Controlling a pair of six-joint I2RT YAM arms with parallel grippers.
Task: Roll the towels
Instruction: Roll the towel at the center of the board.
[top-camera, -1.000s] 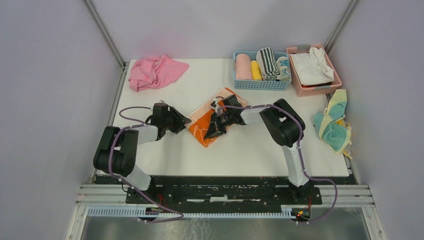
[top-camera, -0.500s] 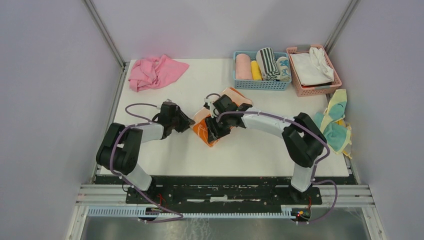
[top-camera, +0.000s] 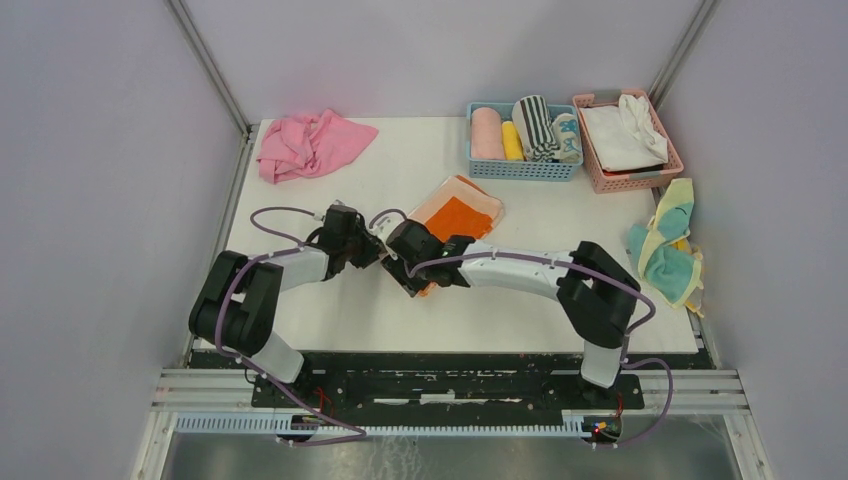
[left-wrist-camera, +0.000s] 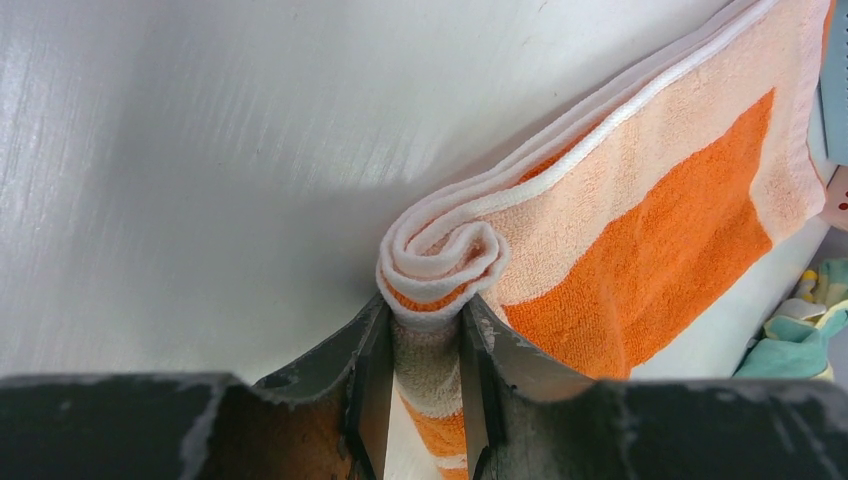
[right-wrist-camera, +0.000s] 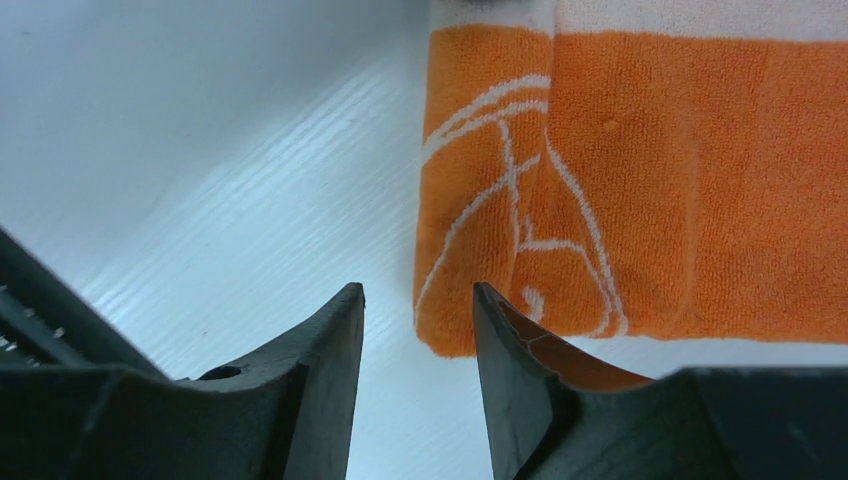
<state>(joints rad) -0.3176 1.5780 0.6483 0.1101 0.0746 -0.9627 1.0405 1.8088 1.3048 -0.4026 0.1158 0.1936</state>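
Note:
The orange towel (top-camera: 458, 213) with white lettering lies in the middle of the table, its near-left end curled into a small roll. My left gripper (top-camera: 376, 250) is shut on that rolled end; in the left wrist view the roll (left-wrist-camera: 440, 250) sticks out just past the gripper (left-wrist-camera: 425, 325). My right gripper (top-camera: 403, 268) is low over the table at the towel's near corner. In the right wrist view it (right-wrist-camera: 418, 300) is open with the lettered corner (right-wrist-camera: 500, 250) reaching in between the fingers.
A pink cloth (top-camera: 305, 143) lies at the back left. A blue basket (top-camera: 520, 170) holds rolled towels, and a pink basket (top-camera: 628, 178) holds white cloth. Teal-and-yellow towels (top-camera: 666, 248) lie at the table's right edge.
My right gripper has opened and risen off the towel's near end. The towel's near end has curled up. My left gripper has closed in on the roll.

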